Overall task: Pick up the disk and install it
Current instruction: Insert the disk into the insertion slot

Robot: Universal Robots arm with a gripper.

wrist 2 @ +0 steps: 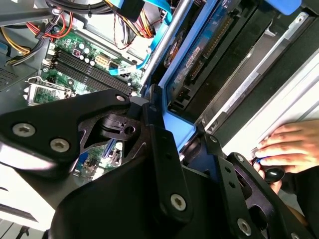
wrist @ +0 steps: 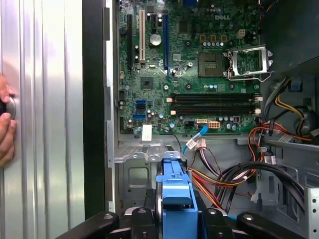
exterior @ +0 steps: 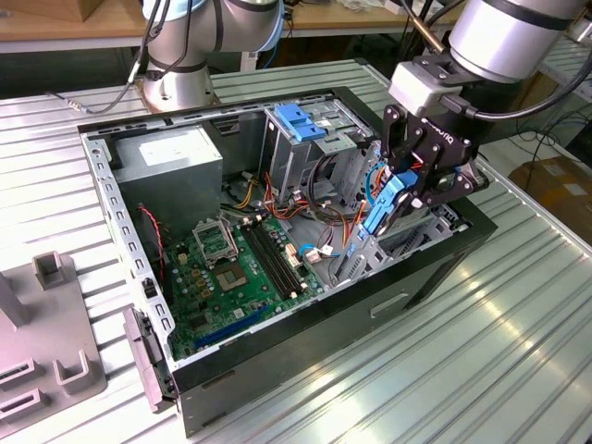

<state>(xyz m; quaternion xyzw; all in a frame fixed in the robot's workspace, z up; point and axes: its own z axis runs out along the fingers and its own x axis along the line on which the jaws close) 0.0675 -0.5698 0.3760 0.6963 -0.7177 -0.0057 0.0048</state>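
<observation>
One slatted surface (exterior: pixel 481 370) carries the open computer case (exterior: pixel 305 344) across the exterior view's middle. At centre right, the empty bay (exterior: pixel 421 239) sits against the case's right wall. Directly above it the jaws pinch the disk (exterior: pixel 381 205) by its blue bracket, long axis steeply tilted, lower end toward the bay. Cables (exterior: pixel 321 217) crowd its left. A person's hand (wrist 2: pixel 289 147) rests outside the case.

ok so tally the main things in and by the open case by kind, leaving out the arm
disk, held in the gripper: 1
motherboard: 1
grey power supply box: 1
drive cage with blue handle: 1
person's hand: 1
total: 5
</observation>
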